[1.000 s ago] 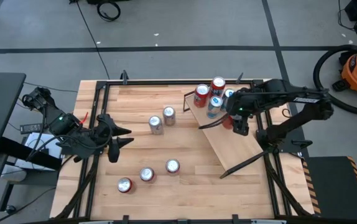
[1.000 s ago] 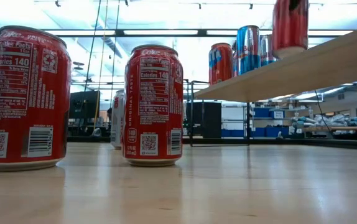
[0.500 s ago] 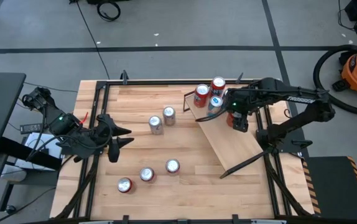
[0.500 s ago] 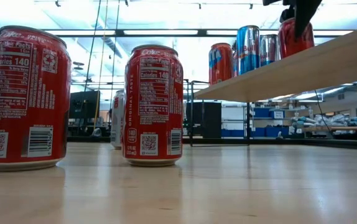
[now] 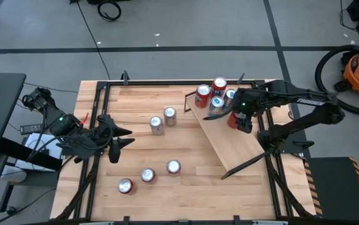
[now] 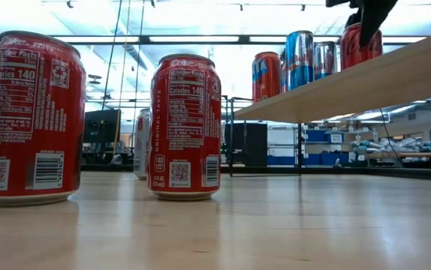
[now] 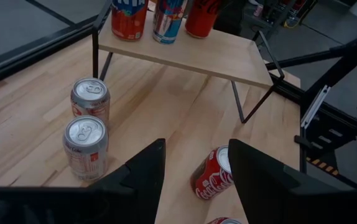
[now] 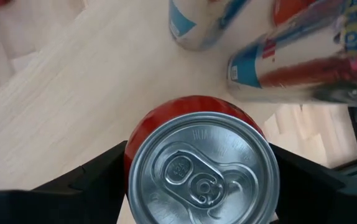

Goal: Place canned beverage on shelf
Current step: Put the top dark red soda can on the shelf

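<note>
The shelf [image 5: 232, 140] is a level light wood board on thin black supports at the table's far right; it also shows in the low view [image 6: 366, 82]. Several cans stand at its far end [image 5: 216, 103]. My right gripper [image 5: 239, 119] is above the board, shut on a red can [image 8: 200, 168], next to those cans. The red can also shows in the low view [image 6: 360, 46]. My left gripper [image 5: 120, 140] is open and empty at the table's left edge. My right gripper pinches the red can by its upper side wall [image 8: 132, 146], one finger on each side. The fingers come from above, pointing down, and the can's top faces the wrist camera. The can is upright, with its base down at the shelf board.
Two silver-topped cans [image 5: 157, 125] stand mid-table. Three more [image 5: 147, 175] stand near the front, and two of these show large in the low view [image 6: 185, 124]. A black metal frame [image 5: 98, 112] runs round the tabletop. Bare board lies on the shelf's near half [image 5: 242, 153].
My right gripper has gone down with the red can. A second ago the can hung clear above the shelf board; now it sits at the board beside the other cans, still upright and still in the fingers.
</note>
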